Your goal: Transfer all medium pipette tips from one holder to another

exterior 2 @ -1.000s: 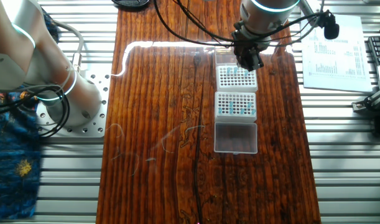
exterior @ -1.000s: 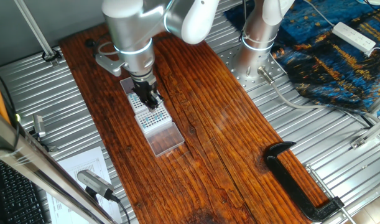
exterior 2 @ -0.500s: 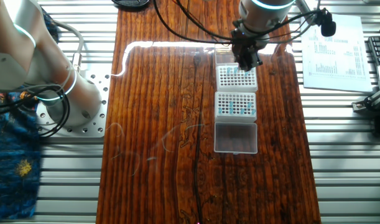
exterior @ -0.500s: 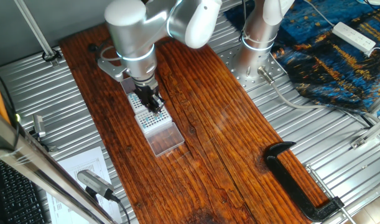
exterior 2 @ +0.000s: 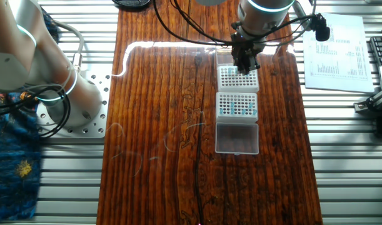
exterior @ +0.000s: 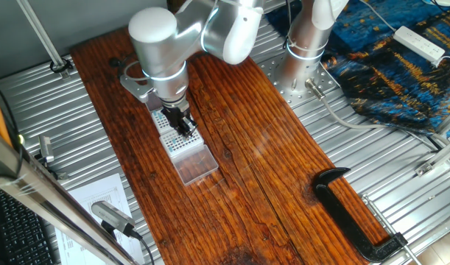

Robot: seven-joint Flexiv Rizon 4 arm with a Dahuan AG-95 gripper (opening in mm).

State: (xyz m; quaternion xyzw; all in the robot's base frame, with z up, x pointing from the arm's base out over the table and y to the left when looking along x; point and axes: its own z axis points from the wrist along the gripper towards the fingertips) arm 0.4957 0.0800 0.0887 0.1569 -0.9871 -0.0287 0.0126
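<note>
Two white tip racks stand end to end on the wooden board. The far rack (exterior 2: 238,79) and the near rack (exterior 2: 237,105) both hold medium pipette tips (exterior 2: 231,110), seen as small bluish dots. In one fixed view the racks (exterior: 179,136) sit under the arm. My gripper (exterior 2: 246,65) hangs low over the far rack, its dark fingers (exterior: 182,124) close together. The fingers are too small to show whether they are shut or whether a tip is between them.
A clear plastic lid (exterior 2: 237,138) lies flat just beyond the near rack, also seen in the other view (exterior: 195,165). A black clamp (exterior: 350,213) lies at the board's far corner. Printed paper (exterior 2: 334,47) and a second arm's base (exterior 2: 65,100) flank the board.
The gripper has shifted a little sideways over the racks, and the arm's wrist has moved with it. The racks and the lid have not moved.
</note>
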